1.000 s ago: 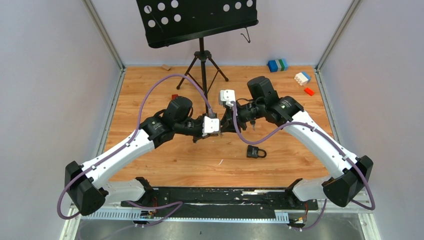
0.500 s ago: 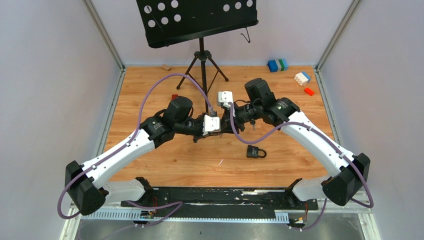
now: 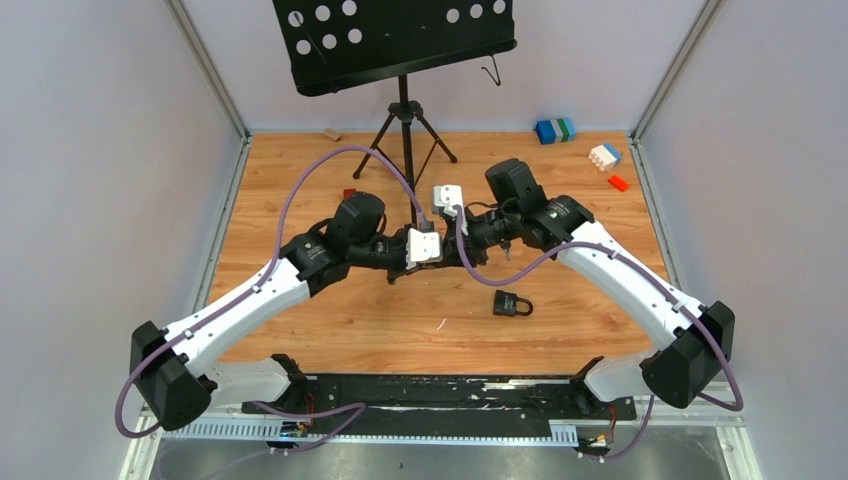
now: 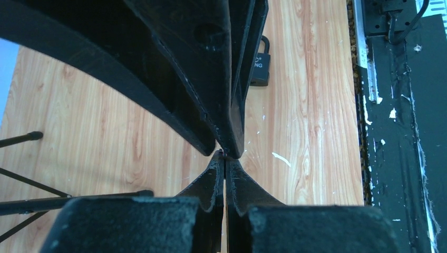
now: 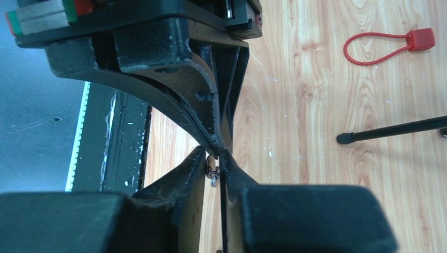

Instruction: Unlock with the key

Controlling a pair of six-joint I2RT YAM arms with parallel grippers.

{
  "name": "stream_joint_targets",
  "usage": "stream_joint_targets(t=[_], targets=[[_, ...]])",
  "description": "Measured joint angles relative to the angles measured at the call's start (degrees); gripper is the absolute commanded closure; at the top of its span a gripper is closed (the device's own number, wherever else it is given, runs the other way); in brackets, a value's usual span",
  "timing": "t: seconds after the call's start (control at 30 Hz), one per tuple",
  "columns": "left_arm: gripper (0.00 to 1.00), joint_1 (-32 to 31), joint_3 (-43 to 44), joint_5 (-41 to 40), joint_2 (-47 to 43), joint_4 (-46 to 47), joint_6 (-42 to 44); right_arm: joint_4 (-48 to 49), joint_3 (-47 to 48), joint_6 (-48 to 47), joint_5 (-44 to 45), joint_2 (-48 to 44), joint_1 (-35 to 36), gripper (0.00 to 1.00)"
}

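My left gripper [image 3: 445, 258] and right gripper [image 3: 460, 245] meet tip to tip above the middle of the wooden table. In the left wrist view my left gripper [image 4: 225, 157] is shut, pinching the key at its very tips; little of the key shows. In the right wrist view the key's metal ring [image 5: 212, 171] hangs in the narrow gap of my right gripper [image 5: 213, 154], whose fingers stand slightly apart around it. The black padlock [image 3: 512, 303] lies flat on the table to the right of and nearer than the grippers. It also shows in the left wrist view [image 4: 259, 68], partly hidden.
A black music stand [image 3: 404, 120] stands behind the grippers; one leg [image 5: 390, 129] reaches into the right wrist view. A red loop tag [image 5: 390, 45] lies near it. Coloured blocks [image 3: 555, 130] and a white block [image 3: 604, 155] sit at the back right.
My right arm has moved only slightly, its gripper still up against the left gripper's tips. The left arm and the padlock have not moved.
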Motion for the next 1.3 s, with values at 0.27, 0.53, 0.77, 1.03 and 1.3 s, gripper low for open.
stream_joint_targets(t=[0.27,0.53,0.77,1.03,1.3], targets=[[1.0,0.0,-0.48,-0.59,0.0,0.07,-0.42,0.09,-0.2,-0.02,0.15,0.0,0.11,1.0],[0.98,0.0,-1.99,-0.72,-0.9,1.66,-0.57,0.22,-0.42,-0.2,0.61,-0.02,0.22,1.0],[0.43,0.02,-3.8,-2.49,-3.06,2.99,-0.33,0.94,-1.88,-0.33,1.84,-0.9,-0.24,1.0],[0.31,6.91,-5.62,-8.68,-6.23,3.43,-1.46,1.16,-5.42,-0.85,3.58,-3.96,-4.24,1.0],[0.29,19.15,-9.16,-24.72,-2.34,5.29,-9.84,3.26,-10.82,-1.05,4.66,-8.72,-8.44,1.0]])
